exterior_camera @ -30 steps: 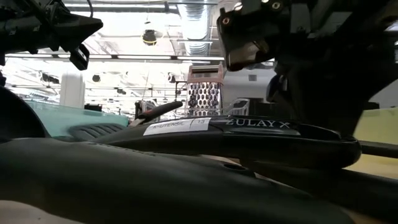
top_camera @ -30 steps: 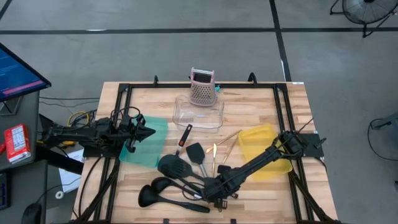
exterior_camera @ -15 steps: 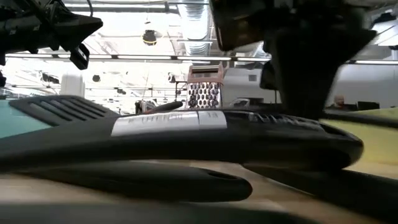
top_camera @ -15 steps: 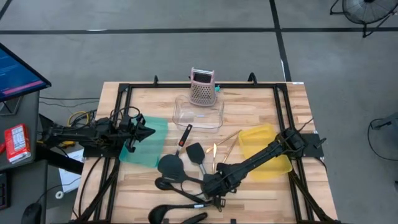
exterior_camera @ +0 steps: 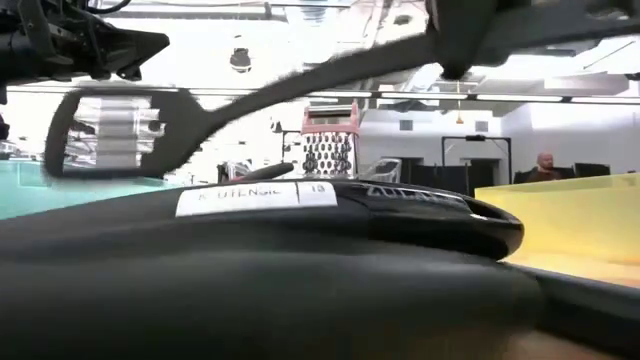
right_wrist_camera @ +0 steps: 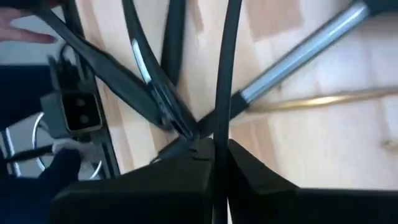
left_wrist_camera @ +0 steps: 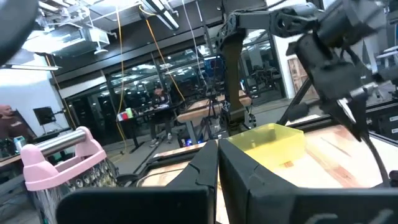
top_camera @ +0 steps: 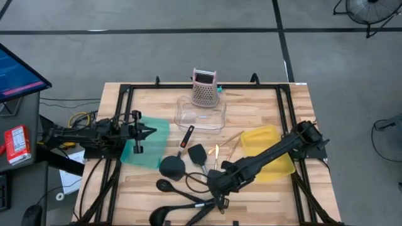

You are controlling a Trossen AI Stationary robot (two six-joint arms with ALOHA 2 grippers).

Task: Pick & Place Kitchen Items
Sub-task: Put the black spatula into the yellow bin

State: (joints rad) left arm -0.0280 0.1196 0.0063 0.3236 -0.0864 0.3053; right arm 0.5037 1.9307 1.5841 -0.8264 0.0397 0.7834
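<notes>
While lifted clear of the counter [top_camera: 264, 107]: slotted turner [exterior_camera: 120, 125], clamped in right gripper [top_camera: 217, 186] jaws. Left gripper [top_camera: 146, 132]: over teal mat [top_camera: 157, 143], jaws pressed together.

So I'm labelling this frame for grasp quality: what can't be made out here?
- High view: right gripper fingertips, hidden by its own arm.
- Low view: most of the table, blocked by a black utensil at the lens.
- Right wrist view: the held handle runs off the frame, its head unseen.
</notes>
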